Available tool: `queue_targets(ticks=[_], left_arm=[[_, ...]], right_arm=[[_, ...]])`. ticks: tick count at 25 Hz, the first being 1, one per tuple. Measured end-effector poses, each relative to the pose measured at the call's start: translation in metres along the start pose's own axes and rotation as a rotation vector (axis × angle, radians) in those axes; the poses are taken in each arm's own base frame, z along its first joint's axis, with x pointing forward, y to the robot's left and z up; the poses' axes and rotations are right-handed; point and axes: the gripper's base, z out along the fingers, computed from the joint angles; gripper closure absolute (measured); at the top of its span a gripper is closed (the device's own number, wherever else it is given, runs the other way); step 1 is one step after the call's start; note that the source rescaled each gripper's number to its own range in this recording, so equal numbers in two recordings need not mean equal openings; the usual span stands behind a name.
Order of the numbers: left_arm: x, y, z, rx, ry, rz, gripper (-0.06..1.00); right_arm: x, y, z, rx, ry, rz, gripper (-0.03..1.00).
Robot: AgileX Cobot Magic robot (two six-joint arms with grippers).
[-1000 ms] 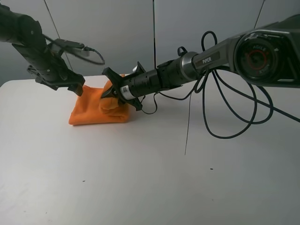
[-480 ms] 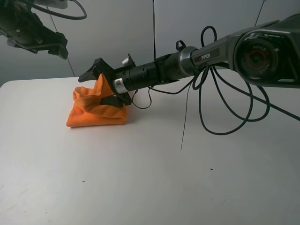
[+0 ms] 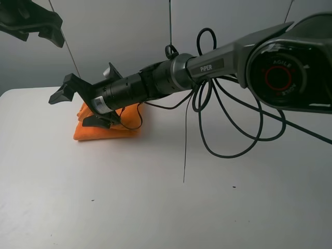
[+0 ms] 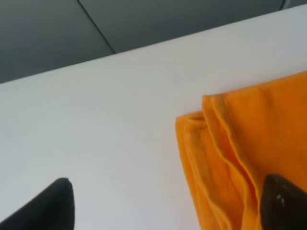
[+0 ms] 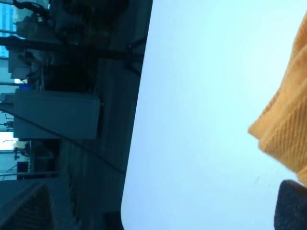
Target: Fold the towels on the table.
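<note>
The orange towel lies folded in a flat stack on the white table, at the back left. My right gripper reaches across from the right, open and empty, over the towel's left end; its lower finger sits just over the cloth. My left gripper is raised high at the upper left, open and empty, well clear of the towel. The left wrist view shows the towel's layered corner between wide-apart fingertips. The right wrist view shows a towel corner.
Black cables hang in loops from the right arm down over the table's middle. A thin cord dangles to the tabletop. A grey wall stands behind the table's far edge.
My right gripper has let go of the raised cloth and pushed further left; the towel has dropped into a flat stack. My left gripper has risen up and left, away from the towel.
</note>
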Motion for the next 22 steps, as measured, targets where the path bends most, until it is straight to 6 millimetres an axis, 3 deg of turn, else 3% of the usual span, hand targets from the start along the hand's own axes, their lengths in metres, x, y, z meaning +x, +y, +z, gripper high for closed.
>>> queue_targets(ticks=[7, 11, 18, 22], left_arm=[[0.002, -0.001, 0.000, 0.011, 0.024, -0.010, -0.05], [0.002, 0.000, -0.010, 0.010, 0.008, -0.014, -0.05], [0.005, 0.007, -0.063, 0.002, -0.066, -0.030, -0.05], [0.015, 0.011, -0.093, -0.001, -0.051, -0.042, -0.05]], right_arm=[[0.002, 0.000, 0.001, 0.019, 0.009, -0.024, -0.03], [0.007, 0.012, -0.003, -0.012, 0.067, -0.071, -0.03], [0.013, 0.037, -0.024, 0.094, 0.182, -0.262, -0.03], [0.005, 0.048, -0.054, 0.244, 0.223, -0.351, -0.03]])
